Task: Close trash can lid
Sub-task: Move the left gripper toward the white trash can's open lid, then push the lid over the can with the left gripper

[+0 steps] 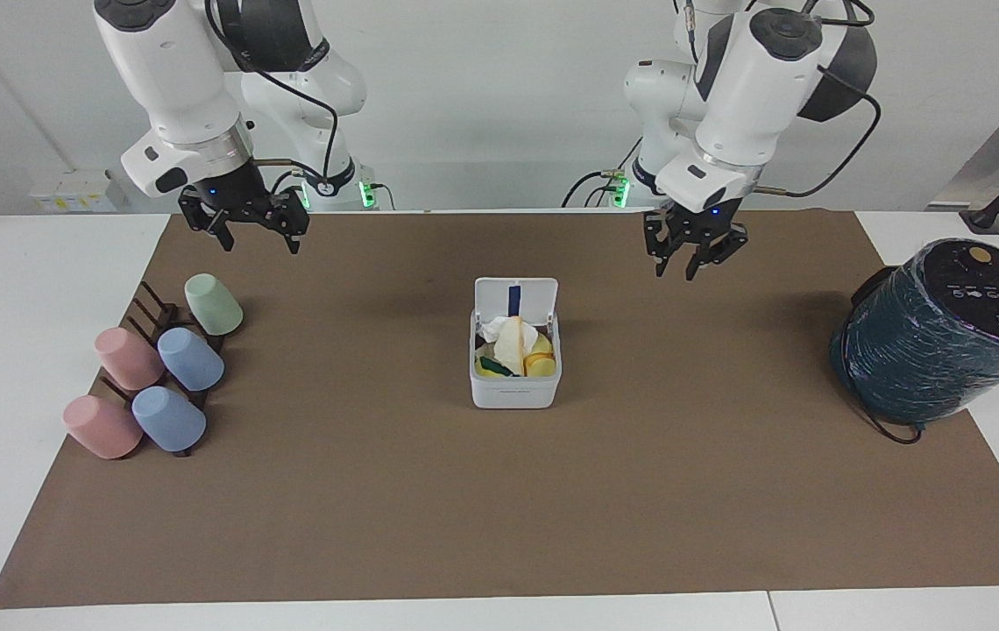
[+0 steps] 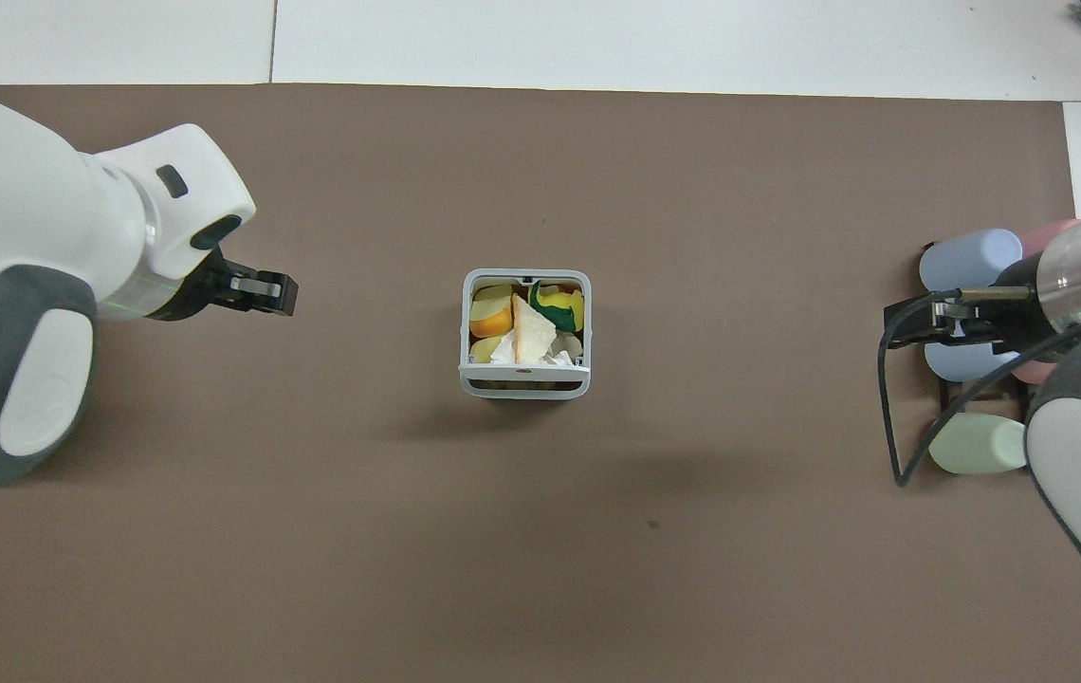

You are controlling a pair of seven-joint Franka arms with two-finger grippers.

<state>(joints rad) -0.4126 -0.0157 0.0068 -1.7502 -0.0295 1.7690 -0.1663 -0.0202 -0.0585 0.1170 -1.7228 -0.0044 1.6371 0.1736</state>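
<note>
The small white trash can [image 1: 514,393] stands in the middle of the brown mat, full of paper and coloured scraps; it also shows in the overhead view [image 2: 465,327]. Its lid [image 1: 515,298] stands upright on the side nearer to the robots, with the blue strip on its underside showing; in the overhead view the lid [image 2: 523,379] appears edge-on. My left gripper [image 1: 694,259] is open and empty in the air over the mat, beside the can toward the left arm's end [image 2: 265,290]. My right gripper [image 1: 259,244] is open and waits above the cups [image 2: 920,321].
Several pastel cups [image 1: 191,359] lie on a dark rack toward the right arm's end [image 2: 969,258]. A large dark teal wrapped cylinder [image 1: 938,337] stands at the mat's edge toward the left arm's end. The brown mat [image 1: 499,508] covers the white table.
</note>
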